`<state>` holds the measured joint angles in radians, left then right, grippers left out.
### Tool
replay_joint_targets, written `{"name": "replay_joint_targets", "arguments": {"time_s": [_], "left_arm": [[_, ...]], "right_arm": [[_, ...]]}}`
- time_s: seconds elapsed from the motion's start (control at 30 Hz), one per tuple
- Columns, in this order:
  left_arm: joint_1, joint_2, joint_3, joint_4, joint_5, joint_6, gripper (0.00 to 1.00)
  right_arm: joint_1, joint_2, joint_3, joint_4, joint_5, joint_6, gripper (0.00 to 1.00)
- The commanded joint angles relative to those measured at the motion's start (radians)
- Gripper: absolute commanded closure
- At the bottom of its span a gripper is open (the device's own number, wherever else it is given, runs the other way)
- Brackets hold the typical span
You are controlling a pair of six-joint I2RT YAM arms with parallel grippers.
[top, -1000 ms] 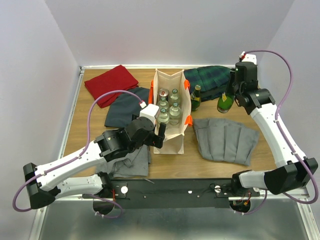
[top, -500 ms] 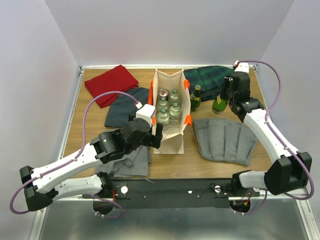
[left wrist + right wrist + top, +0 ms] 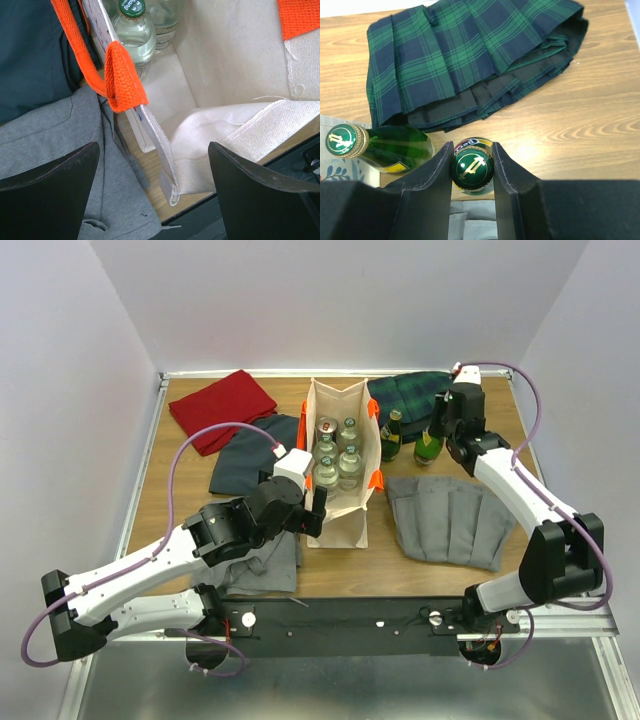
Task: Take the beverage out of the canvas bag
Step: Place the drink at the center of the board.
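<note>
The beige canvas bag [image 3: 338,518] with orange handles stands mid-table and holds several clear bottles and a can [image 3: 327,427]. My left gripper [image 3: 316,514] is open, its jaws straddling the bag's near left corner [image 3: 170,175]; a clear bottle with a green cap [image 3: 132,27] shows inside. My right gripper [image 3: 437,430] is shut on the capped neck of a green bottle [image 3: 472,167], held upright right of the bag. A second green bottle [image 3: 391,437] stands just left of it, also seen in the right wrist view [image 3: 375,145].
A green plaid cloth [image 3: 410,400] lies behind the green bottles. A grey pleated cloth [image 3: 450,520] lies front right. A red cloth [image 3: 222,405], a dark blue-grey cloth [image 3: 250,460] and a grey cloth [image 3: 262,565] lie left of the bag.
My right gripper has carried the green bottle leftward and down, to beside the other green bottle. My left arm has barely moved.
</note>
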<state>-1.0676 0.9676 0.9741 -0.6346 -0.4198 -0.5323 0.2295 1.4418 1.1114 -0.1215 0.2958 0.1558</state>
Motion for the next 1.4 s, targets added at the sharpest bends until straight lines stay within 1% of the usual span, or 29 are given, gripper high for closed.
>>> {"name": "replay_joint_targets", "arguments": {"time_s": [0.0, 0.3, 0.87, 1.1, 1.37], "left_arm": [[-0.002, 0.013, 0.002, -0.042, -0.053, -0.005, 0.01], [-0.002, 0.020, 0.009, -0.031, -0.047, 0.012, 0.01], [0.004, 0.045, 0.005, -0.030, -0.042, 0.015, 0.01], [0.014, 0.036, -0.003, -0.023, -0.039, 0.017, 0.01], [0.028, 0.026, -0.015, -0.014, -0.024, 0.017, 0.01]], "right_arm": [[-0.001, 0.006, 0.079, 0.152, -0.024, -0.009, 0.99], [-0.001, 0.034, 0.071, 0.190, -0.067, 0.001, 0.99], [-0.001, 0.123, 0.123, 0.192, -0.110, -0.028, 0.99], [-0.001, 0.187, 0.182, 0.146, -0.141, -0.036, 0.99], [0.004, 0.216, 0.206, 0.125, -0.150, -0.036, 0.99]]}}
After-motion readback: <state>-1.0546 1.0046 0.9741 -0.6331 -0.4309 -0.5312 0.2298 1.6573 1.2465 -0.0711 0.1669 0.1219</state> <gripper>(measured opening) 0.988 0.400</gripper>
